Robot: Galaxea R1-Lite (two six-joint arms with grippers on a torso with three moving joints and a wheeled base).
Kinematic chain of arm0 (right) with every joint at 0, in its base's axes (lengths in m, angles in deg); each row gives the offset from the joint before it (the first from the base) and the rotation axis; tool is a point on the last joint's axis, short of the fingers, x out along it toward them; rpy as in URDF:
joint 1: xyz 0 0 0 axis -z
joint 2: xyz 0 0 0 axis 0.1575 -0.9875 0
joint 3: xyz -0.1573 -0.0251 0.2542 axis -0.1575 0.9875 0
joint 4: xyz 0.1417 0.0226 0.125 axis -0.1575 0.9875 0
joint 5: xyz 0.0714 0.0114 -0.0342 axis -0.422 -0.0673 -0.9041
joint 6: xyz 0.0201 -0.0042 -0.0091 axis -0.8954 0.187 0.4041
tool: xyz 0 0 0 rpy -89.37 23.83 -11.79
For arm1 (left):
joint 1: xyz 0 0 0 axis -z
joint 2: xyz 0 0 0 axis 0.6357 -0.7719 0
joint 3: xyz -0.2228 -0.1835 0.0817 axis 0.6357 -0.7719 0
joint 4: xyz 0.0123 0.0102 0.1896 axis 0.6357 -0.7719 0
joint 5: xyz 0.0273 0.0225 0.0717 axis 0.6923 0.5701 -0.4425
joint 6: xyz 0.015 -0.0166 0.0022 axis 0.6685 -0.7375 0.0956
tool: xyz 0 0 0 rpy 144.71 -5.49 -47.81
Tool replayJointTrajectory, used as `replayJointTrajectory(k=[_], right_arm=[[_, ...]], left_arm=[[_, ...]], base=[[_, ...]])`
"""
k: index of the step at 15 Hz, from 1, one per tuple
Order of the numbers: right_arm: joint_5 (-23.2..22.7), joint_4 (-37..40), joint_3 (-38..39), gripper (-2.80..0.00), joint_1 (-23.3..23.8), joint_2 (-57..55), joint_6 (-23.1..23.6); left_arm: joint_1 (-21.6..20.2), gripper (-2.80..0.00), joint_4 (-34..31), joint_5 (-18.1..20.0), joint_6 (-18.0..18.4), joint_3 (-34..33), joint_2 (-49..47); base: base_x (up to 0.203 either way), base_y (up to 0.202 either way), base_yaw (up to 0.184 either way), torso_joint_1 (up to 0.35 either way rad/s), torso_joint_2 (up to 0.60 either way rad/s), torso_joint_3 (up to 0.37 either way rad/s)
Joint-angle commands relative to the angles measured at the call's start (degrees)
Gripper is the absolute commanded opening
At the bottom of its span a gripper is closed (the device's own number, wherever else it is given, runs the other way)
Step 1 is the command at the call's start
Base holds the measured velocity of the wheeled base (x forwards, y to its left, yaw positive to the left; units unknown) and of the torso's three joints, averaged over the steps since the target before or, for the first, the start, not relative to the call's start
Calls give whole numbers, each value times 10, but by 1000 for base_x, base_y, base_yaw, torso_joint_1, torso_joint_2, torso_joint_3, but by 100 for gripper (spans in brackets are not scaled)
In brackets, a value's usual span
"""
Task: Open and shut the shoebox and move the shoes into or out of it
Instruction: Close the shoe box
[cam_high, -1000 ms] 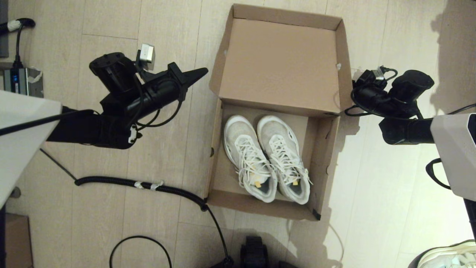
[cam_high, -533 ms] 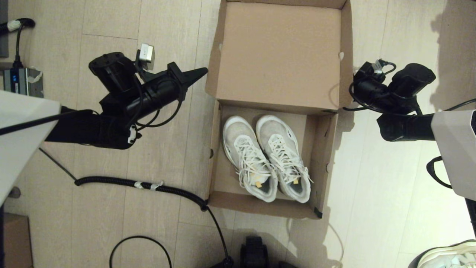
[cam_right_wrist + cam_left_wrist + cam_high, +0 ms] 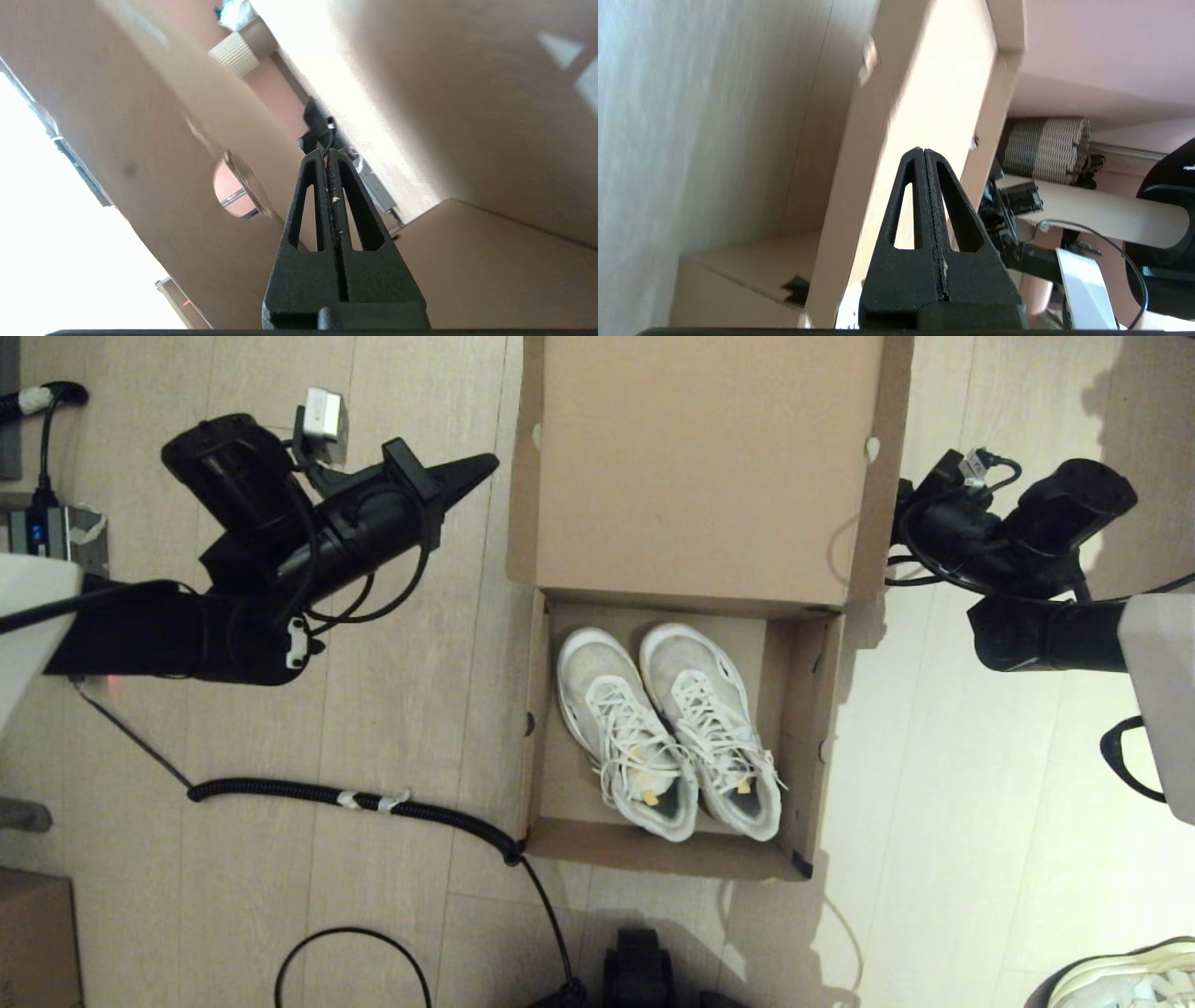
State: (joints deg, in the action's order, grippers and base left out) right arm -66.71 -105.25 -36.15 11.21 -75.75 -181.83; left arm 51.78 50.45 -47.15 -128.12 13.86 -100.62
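Observation:
The shoebox (image 3: 537, 747) stands open on the floor, its lid (image 3: 700, 467) raised steeply behind the tray. The shoes (image 3: 667, 733) lie side by side inside, toes toward the lid. My left gripper (image 3: 490, 462) is shut and empty, its tips just left of the lid's left flap; in the left wrist view this gripper (image 3: 923, 150) points at the lid (image 3: 924, 93). My right arm (image 3: 1008, 532) reaches to the lid's right flap, which hides its fingertips in the head view. In the right wrist view the right gripper (image 3: 327, 154) is shut, close against the cardboard (image 3: 140, 140).
A black corrugated hose (image 3: 373, 800) crosses the floor to the box's front left corner. A lone white sneaker (image 3: 1130, 980) lies at the bottom right, a small brown carton (image 3: 33, 943) at the bottom left. A grey power unit (image 3: 47, 532) sits far left.
The lid has swung higher and looms larger in the head view. Both arms have risen with it, the left moving up and outward; both grippers stayed shut.

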Motion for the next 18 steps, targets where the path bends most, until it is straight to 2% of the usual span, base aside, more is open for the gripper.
replayJointTrajectory(k=[1, 9, 10, 12, 14, 16, 18], right_arm=[[-4, -3, 0, -280, -3, 14, -10], [-47, -24, 0, -280, -28, 30, -69], [-61, -25, 0, -280, -28, 32, -73], [-83, -25, 1, -280, -28, 33, -76], [-88, -25, 1, -280, -34, 38, -83], [-96, -24, 1, -280, -40, 46, -87], [-102, -24, 11, -280, -42, 61, -90]], left_arm=[[-7, -280, 3, 2, -3, 4, 14], [-27, -280, -5, 2, 0, 34, 20], [-36, -280, -9, 1, 7, 45, 10], [-55, -280, -17, 0, 49, 76, -26], [-64, -280, -32, 0, 78, 143, -75], [-60, -280, -62, 15, 85, 201, -120], [-47, -280, -62, 32, 82, 201, -132]], base=[[0, 0, 0, 0, 0, 0], [0, 0, 0, 0, 0, 0], [0, 0, 0, 0, 0, 0], [0, 0, 0, 0, 0, 0], [0, 0, 0, 0, 0, 0], [0, 0, 0, 0, 0, 0], [0, 0, 0, 0, 0, 0]])
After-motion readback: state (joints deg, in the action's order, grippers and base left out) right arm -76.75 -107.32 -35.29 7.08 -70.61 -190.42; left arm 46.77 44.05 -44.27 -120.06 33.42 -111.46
